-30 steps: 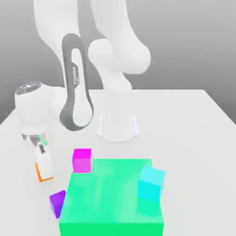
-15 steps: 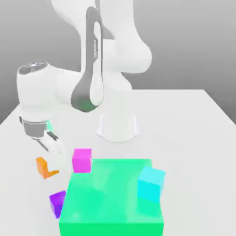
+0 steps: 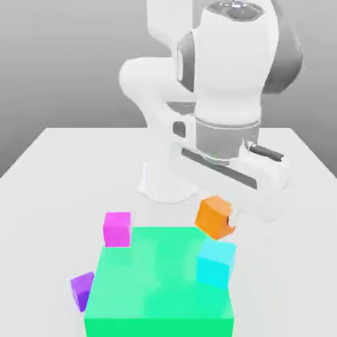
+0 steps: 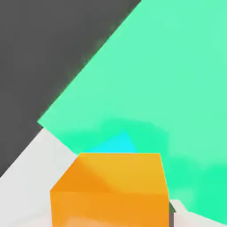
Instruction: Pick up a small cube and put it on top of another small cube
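My gripper (image 3: 227, 220) is clamped on the small orange cube (image 3: 214, 217), held tilted in the air just above the light cyan cube (image 3: 216, 262). The cyan cube sits on the big flat green block (image 3: 155, 283), toward the exterior view's right. A purple cube (image 3: 82, 289) rests beside the block on the white table (image 3: 59, 171), and a magenta cube rests on the block.

The small orange cube (image 3: 214, 217) hung tilted in the air at centre-right of the exterior view, just above and touching the upper edge of the light cyan cube (image 3: 216, 262), which sat lower right of centre, slightly larger, resting flat.
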Robot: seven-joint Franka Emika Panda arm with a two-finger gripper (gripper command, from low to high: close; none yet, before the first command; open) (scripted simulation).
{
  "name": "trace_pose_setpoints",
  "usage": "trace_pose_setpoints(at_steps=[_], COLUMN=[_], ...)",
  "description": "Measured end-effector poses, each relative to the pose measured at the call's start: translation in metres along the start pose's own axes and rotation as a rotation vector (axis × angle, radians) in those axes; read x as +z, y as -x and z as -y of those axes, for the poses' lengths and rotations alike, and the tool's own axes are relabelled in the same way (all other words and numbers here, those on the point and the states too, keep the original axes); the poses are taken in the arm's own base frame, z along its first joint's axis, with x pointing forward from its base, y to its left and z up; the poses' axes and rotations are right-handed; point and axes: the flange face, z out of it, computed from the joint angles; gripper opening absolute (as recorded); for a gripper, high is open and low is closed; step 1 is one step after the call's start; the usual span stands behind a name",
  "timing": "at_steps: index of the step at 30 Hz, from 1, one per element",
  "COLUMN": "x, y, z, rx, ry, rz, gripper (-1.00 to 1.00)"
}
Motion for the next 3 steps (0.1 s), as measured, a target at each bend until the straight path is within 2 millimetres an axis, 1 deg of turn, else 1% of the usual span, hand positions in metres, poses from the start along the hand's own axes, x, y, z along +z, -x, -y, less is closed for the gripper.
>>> trace_pose_setpoints(at_steps=[1,3], x=[0.0077,0.0077], y=[0.0012,0.0010], z=[-0.0009,-0.0008], rx=[-0.002,-0.001], ry=[0.000,0.000], rz=[0.001,0.001], gripper=[1.00,1.00])
